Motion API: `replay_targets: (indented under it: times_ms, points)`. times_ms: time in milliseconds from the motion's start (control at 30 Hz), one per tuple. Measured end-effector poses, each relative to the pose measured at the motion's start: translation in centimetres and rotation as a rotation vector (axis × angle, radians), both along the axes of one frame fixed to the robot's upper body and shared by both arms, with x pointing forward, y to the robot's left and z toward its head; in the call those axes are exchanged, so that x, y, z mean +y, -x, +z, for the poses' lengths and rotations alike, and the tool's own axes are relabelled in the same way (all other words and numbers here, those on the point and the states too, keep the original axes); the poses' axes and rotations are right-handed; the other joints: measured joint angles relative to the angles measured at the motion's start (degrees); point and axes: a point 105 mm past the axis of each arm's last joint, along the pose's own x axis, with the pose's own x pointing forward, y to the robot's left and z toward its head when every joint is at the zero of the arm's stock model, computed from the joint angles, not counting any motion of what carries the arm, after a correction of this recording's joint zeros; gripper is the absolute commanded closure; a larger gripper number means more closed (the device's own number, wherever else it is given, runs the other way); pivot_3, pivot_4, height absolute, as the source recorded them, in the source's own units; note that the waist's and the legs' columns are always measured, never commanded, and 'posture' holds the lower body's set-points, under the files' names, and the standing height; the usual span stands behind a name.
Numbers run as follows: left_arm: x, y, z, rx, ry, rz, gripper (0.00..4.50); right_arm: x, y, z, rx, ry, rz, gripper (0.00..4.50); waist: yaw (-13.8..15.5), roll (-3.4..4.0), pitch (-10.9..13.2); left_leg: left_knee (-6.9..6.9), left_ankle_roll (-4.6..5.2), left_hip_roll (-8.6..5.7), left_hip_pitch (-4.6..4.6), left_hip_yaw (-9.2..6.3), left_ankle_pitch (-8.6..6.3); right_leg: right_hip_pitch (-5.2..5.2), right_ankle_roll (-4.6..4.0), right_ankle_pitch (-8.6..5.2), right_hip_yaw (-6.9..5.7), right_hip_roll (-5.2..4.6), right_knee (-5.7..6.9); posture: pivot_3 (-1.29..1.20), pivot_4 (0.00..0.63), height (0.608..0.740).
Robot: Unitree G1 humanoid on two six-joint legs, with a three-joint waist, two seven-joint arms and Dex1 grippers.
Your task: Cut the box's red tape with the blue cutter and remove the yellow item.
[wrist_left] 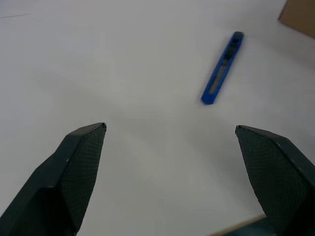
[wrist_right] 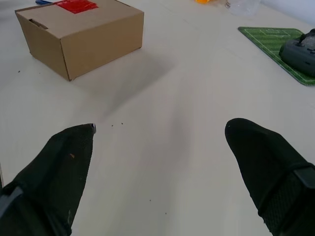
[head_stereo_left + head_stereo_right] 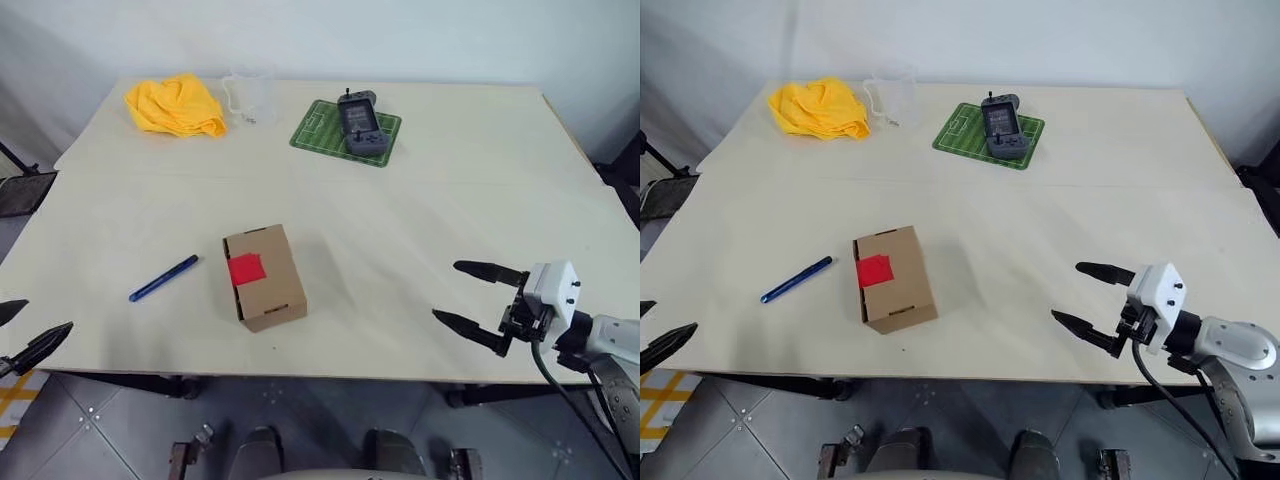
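Note:
The box point(image 3: 265, 278), a small brown carton, lies shut near the middle of the table, with the square of red tape point(image 3: 246, 269) on its top. The blue cutter point(image 3: 163, 278) lies flat on the table just left of the box, apart from it. My left gripper point(image 3: 50, 314) hangs open at the table's front left corner, well short of the cutter point(image 1: 222, 69). My right gripper point(image 3: 444, 290) stands open over the front right of the table, pointing toward the box point(image 2: 78, 34), with nothing between its fingers. The yellow item is in plain view.
A crumpled yellow cloth point(image 3: 175, 105) and a clear measuring cup point(image 3: 250, 95) sit at the far left. A green mat point(image 3: 318, 128) with a grey handheld controller point(image 3: 362, 125) lies at the far middle. The table's front edge runs just under both grippers.

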Motion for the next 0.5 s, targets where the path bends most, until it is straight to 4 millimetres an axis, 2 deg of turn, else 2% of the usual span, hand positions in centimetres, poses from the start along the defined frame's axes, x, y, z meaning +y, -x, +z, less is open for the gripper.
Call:
replay_targets:
  times_ms: [133, 200, 267, 300, 400, 467, 500]
  points:
    - [-0.1, -0.1, 0.0, 0.003, 0.007, -0.006, 0.03, 0.3, -0.2, 0.0, 0.0, -0.024, -0.009, 0.0, -0.16, 0.0, 0.0, -0.02, -0.01, 0.05, 0.0, 0.08, 0.0, -0.1, 0.0, 0.0, 0.09, 0.06, 0.06, 0.0, 0.15, 0.74]
    - [-0.5, -0.2, -0.2, 0.023, 0.035, -0.016, 0.0, 0.7, -0.5, -0.1, 0.016, -0.035, -0.011, 0.37, -0.09, -0.01, 0.0, 0.0, -0.02, 0.05, 0.0, 0.1, 0.0, -0.12, 0.0, 0.0, 0.14, 0.06, 0.11, 0.0, 0.15, 0.74]
    - [-2.7, -0.9, -0.6, 0.056, 0.072, -0.106, 0.66, 2.2, -1.0, -0.6, 0.041, -0.047, 0.001, 0.94, -0.05, -0.02, 0.01, 0.09, -0.02, 0.05, 0.0, 0.1, 0.0, -0.14, 0.0, 0.0, 0.19, 0.06, 0.21, 0.0, 0.15, 0.74]
    - [-5.0, -1.5, -0.9, 0.08, 0.074, -0.201, 0.9, 3.6, -1.5, -1.0, 0.052, -0.045, 0.012, 1.24, 0.04, -0.02, 0.01, 0.13, -0.03, 0.05, 0.0, 0.13, 0.01, -0.19, -0.02, 0.01, 0.24, 0.06, 0.28, 0.0, 0.15, 0.74]
    - [-9.4, -2.4, -2.1, 0.127, 0.052, -0.374, 1.8, 6.0, -2.2, -1.7, 0.066, -0.04, 0.04, 2.26, 0.21, -0.01, 0.01, 0.14, -0.04, 0.05, -0.05, 0.18, 0.02, -0.29, -0.03, 0.02, 0.3, 0.06, 0.34, 0.0, 0.15, 0.74]
    - [-12.3, -3.9, -2.6, 0.097, 0.08, -0.428, 2.43, 7.8, -3.5, -2.2, 0.064, -0.032, 0.033, 2.97, 0.14, -0.02, 0.0, 0.17, -0.07, 0.06, -0.05, 0.2, 0.04, -0.33, -0.04, 0.02, 0.33, 0.08, 0.41, 0.0, 0.15, 0.74]
    - [-14.2, -5.0, -2.7, 0.069, 0.096, -0.465, 2.75, 9.3, -4.3, -2.6, 0.066, -0.025, 0.038, 3.32, 0.06, -0.02, 0.0, 0.23, -0.1, 0.06, -0.09, 0.2, 0.07, -0.41, -0.05, 0.03, 0.35, 0.09, 0.53, 0.0, 0.15, 0.74]
